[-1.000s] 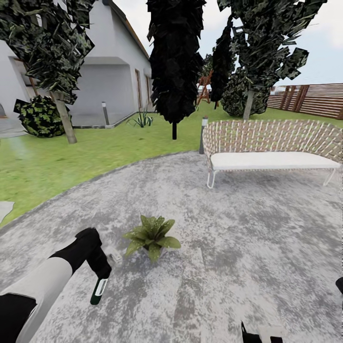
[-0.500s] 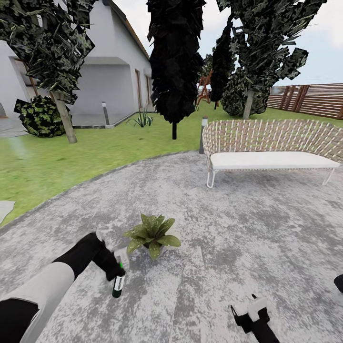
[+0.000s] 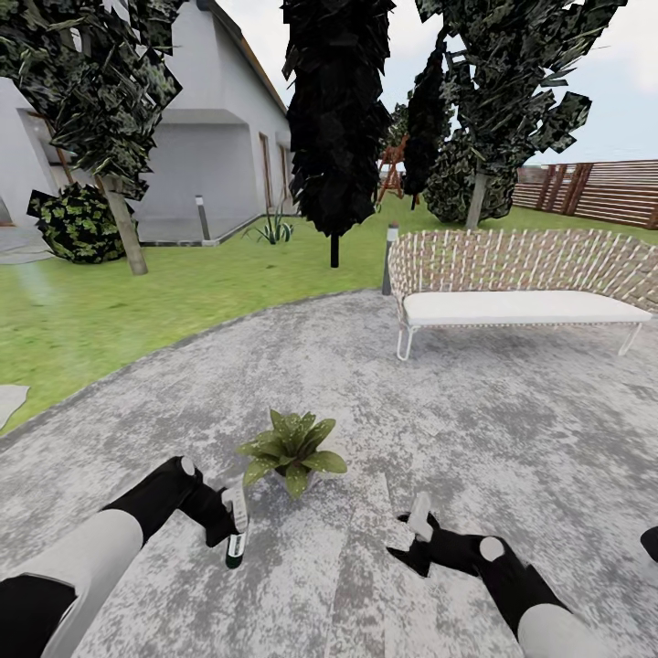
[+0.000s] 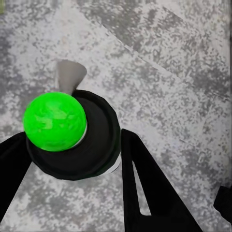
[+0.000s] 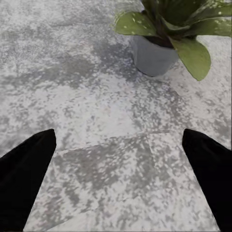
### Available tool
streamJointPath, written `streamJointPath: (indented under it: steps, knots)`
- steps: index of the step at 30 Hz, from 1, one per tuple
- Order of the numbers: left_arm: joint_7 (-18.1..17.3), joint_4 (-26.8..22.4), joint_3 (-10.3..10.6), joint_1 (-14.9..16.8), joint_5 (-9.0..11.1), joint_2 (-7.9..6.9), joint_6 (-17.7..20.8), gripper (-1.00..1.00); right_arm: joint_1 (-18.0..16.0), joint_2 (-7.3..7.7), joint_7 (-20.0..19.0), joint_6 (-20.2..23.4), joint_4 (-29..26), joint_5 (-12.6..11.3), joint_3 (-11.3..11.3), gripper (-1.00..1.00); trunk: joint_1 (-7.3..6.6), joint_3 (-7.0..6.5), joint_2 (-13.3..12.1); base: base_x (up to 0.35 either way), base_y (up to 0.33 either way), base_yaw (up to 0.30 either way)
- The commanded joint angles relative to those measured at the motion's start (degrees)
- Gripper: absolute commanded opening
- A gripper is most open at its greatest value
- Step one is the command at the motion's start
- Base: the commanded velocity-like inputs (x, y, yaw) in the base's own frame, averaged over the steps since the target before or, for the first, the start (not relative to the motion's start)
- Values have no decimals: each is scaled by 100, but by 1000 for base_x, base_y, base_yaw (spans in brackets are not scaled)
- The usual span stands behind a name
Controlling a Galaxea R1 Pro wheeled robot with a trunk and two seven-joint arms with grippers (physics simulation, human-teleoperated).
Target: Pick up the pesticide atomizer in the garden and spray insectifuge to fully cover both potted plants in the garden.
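Note:
One potted plant, a rosette of speckled green leaves in a little grey pot, stands on the grey patio. Just to its left my left gripper is shut on the pesticide atomizer, a slim dark bottle with a white label, tilted base-down just above the paving. In the left wrist view the bottle shows end-on, dark and round with a bright green ball on it, between both black fingers. My right gripper is open and empty, to the plant's right, facing the pot.
A wicker bench with a white cushion stands at the patio's far right. Lawn curves around the left side, with trees, a round bush, a bollard light, a white house and a brown slatted fence behind.
My left gripper carried the atomizer right, closer to the plant. My right arm rose from the bottom edge and reached forward toward the plant's right side.

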State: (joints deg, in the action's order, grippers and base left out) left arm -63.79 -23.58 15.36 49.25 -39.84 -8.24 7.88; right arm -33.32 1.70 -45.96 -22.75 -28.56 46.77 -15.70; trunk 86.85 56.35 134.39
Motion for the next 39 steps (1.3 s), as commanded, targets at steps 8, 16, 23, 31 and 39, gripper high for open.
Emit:
streamJointPath:
  steps: [8,16,23,31,39]
  knots:
    - [-38,294,34,-184,-132,189,-416,-100,-25,-824,-574,-27,-130,37,761,-100,-1,6,2,0,0,0]
    - [-37,291,241,-301,-337,395,-450,-100,-25,-1068,-1168,-27,-217,29,771,-100,-1,6,2,0,0,0]
    - [-37,297,257,-307,-317,530,-997,-100,-25,-1072,-1213,-27,-223,26,771,-100,-1,6,2,0,0,0]
    - [-41,293,273,-533,-383,779,-1050,-100,-25,-1075,-1213,-27,-292,25,771,-100,-1,6,2,0,0,0]
    - [12,293,336,-557,-553,984,-1056,-100,-25,-1153,-1213,-27,-291,25,771,-100,-1,6,2,0,0,0]
